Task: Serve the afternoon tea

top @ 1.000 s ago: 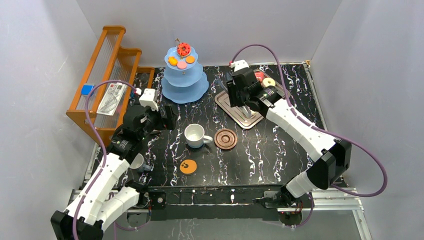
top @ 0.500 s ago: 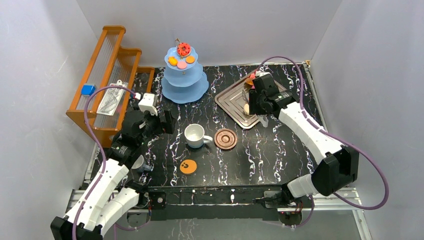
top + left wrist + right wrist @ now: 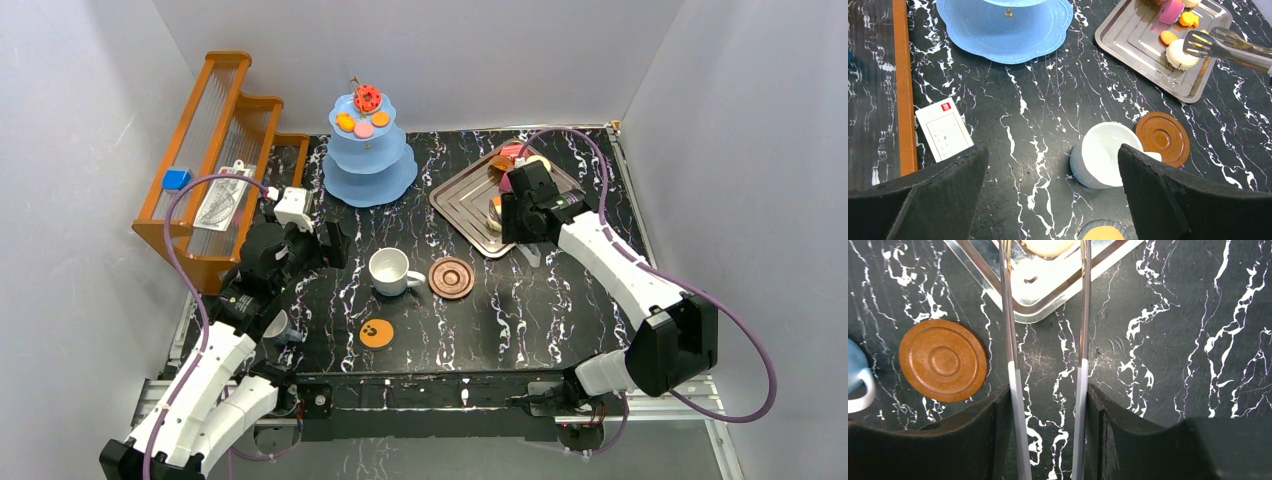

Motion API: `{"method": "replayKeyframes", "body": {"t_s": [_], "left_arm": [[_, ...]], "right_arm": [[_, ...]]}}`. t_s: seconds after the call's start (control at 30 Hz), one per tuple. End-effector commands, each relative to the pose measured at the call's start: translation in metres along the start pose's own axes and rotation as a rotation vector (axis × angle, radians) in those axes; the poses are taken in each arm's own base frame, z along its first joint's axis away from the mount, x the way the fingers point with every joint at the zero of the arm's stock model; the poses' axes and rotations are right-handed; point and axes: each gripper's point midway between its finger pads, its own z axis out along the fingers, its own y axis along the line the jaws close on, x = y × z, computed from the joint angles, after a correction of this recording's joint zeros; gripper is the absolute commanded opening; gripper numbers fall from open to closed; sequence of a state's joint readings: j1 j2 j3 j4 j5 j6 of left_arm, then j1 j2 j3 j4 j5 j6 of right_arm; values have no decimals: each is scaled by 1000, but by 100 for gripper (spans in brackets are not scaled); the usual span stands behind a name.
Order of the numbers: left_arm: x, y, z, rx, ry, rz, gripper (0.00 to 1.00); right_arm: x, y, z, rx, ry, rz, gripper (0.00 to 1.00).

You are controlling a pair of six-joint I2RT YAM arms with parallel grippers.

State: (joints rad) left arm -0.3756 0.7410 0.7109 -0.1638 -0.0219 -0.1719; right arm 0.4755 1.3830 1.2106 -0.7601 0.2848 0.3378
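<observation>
Ahead of jaws, pastry (image 3: 1179,56) between tongs (image 3: 1200,44)

A lab booth: blank white walls (image 3: 420,50) box the table (image 3: 560,290).

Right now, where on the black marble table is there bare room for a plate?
Widest bare patch: right of the brown ridged round saucer, nearer than the square silver tray. Crowded around the white mug and orange paw-print coaster.
</observation>
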Motion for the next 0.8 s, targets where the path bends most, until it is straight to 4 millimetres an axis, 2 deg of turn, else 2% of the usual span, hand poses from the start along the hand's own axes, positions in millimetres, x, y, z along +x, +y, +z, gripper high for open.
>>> {"method": "replayKeyframes", "body": {"t_s": [0.0, 0.33, 0.77], "left_arm": [[-6, -1, -2, 7, -32, 16, 98], [-4, -1, 1, 9, -21, 21, 98], [-3, -2, 1, 10, -19, 22, 98]], "right_arm": [[-2, -10, 4, 41, -24, 10, 59], [6, 0, 19, -12, -10, -10, 61], [8, -6, 30, 21, -9, -11, 63]]}}
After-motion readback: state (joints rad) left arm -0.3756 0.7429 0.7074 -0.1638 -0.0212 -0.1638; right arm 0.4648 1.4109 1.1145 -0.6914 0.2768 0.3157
